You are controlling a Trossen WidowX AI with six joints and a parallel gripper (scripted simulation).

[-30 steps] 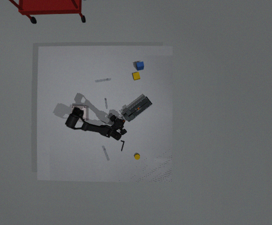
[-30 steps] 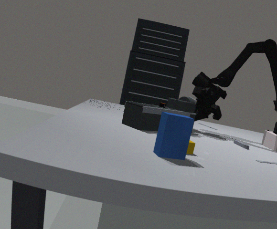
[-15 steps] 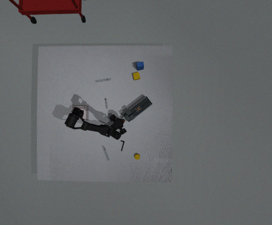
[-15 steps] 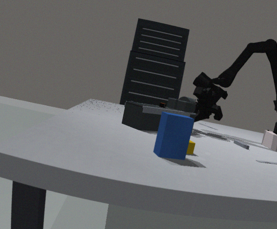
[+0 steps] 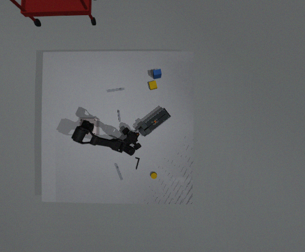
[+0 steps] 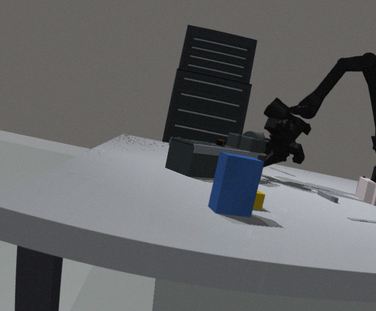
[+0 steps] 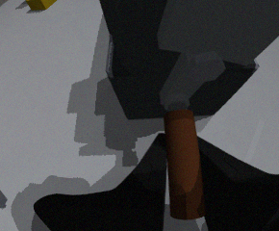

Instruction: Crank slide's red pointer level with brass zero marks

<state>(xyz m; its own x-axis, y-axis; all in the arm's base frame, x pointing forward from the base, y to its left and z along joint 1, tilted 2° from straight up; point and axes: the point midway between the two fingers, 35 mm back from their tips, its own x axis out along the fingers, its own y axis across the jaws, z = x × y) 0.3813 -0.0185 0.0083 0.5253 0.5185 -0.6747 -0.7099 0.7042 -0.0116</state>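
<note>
The machine is a long dark box on the table. A small orange-red pointer shows on its top near the middle. The brass zero marks are too small to make out, so I cannot tell whether the pointer is level with them. The grey crank arm extends from the machine's near end to an orange-brown handle. My gripper is shut on this handle, one black finger on each side.
A blue block and a yellow block stand beyond the machine. A yellow cylinder, a black L-shaped key and grey bars lie around the arm.
</note>
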